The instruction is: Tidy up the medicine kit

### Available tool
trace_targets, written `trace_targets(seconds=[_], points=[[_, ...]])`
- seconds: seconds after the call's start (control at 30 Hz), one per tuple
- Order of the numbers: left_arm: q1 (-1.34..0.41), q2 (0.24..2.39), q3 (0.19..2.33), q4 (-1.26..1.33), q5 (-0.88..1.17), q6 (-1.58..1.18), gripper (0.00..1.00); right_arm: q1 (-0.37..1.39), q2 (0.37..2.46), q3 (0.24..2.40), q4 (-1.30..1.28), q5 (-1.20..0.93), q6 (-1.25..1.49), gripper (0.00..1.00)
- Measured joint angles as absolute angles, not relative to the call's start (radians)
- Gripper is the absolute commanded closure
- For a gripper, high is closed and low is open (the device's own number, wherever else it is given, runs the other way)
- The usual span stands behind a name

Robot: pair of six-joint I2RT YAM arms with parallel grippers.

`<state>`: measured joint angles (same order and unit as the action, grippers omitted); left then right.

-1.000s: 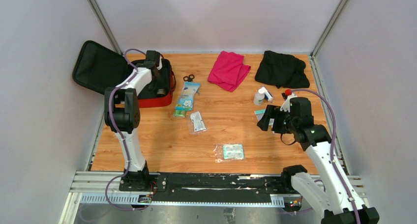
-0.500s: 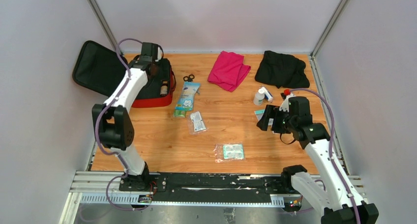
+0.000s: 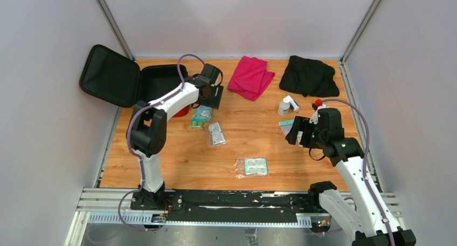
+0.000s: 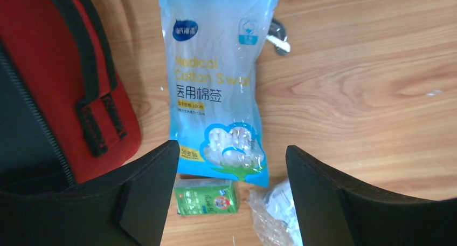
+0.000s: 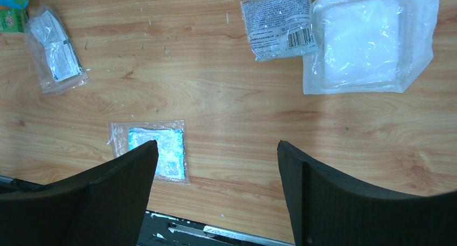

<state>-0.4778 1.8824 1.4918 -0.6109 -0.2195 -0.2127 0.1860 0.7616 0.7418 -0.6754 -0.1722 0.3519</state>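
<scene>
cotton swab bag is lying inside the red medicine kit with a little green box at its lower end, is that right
Not quite. The left wrist view shows the cotton swab bag lying on the wooden table beside the red medicine kit, not inside it. The little green box does sit at its lower end.

White-shelled left arm (image 3: 172,97) and right arm (image 3: 353,170), black joint housings, purple cables (image 3: 189,55) looping alongside each (in loose arcs), left gripper (image 4: 232,151) with broad matte-black fingers (image 4: 145,197), black base rail (image 3: 232,200) at bottom centre.
</scene>
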Motion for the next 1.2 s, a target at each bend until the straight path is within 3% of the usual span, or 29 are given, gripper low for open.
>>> trace_targets(seconds=[0.2,0.37,0.93,1.2], points=[[-0.468,1.975,1.491,-0.601,-0.21,-0.221,0.23,0.186,0.761,0.752,-0.701,-0.156,0.355,0.14],[-0.468,2.02,1.505,-0.582,-0.203,-0.228,0.32,0.186,0.794,0.774,-0.709,-0.157,0.354,0.14],[-0.468,2.04,1.506,-0.555,-0.231,-0.233,0.8,0.186,0.823,0.816,-0.71,-0.191,0.355,0.14],[-0.467,1.856,1.506,-0.571,-0.221,-0.208,0.87,0.186,0.838,0.833,-0.708,-0.203,0.371,0.15]])
